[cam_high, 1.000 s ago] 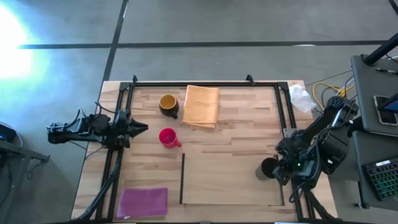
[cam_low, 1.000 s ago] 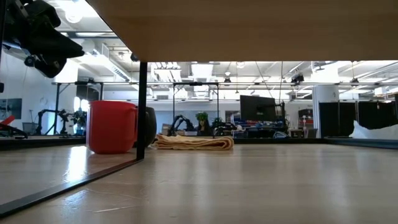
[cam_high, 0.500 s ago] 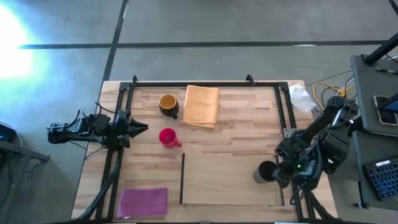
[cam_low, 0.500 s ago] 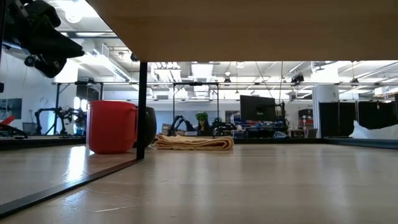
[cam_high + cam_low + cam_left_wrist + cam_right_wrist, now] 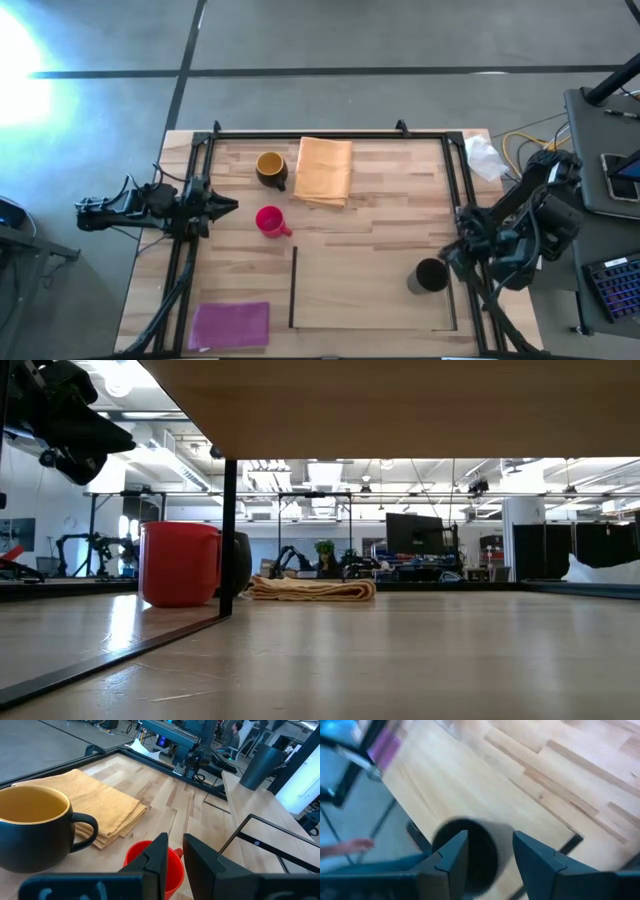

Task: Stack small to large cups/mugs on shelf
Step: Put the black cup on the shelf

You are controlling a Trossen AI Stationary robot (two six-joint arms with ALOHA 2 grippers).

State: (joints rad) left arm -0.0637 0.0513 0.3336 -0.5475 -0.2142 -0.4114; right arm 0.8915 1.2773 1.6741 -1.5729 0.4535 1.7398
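Note:
The black mug point(image 5: 430, 276) stands upright on its base at the right end of the shelf point(image 5: 360, 295), mouth up. My right gripper point(image 5: 457, 262) is open just to the mug's right; in its wrist view point(image 5: 490, 840) the mug point(image 5: 475, 852) shows beyond the parted fingers. The pink-red mug point(image 5: 269, 220) and the brown mug with the yellow inside point(image 5: 270, 167) stand on the table left of the shelf. My left gripper point(image 5: 228, 205) is shut at the left edge, pointing at the pink-red mug point(image 5: 150, 862).
A folded orange cloth point(image 5: 325, 168) lies at the back middle and a magenta cloth point(image 5: 230, 324) at the front left. A dark frame point(image 5: 330, 134) runs around the table. The shelf is bare wood left of the black mug.
My right gripper has drawn back from over the black mug and risen a little. The mug has slid slightly toward the left and now stands alone and fully in view on the shelf.

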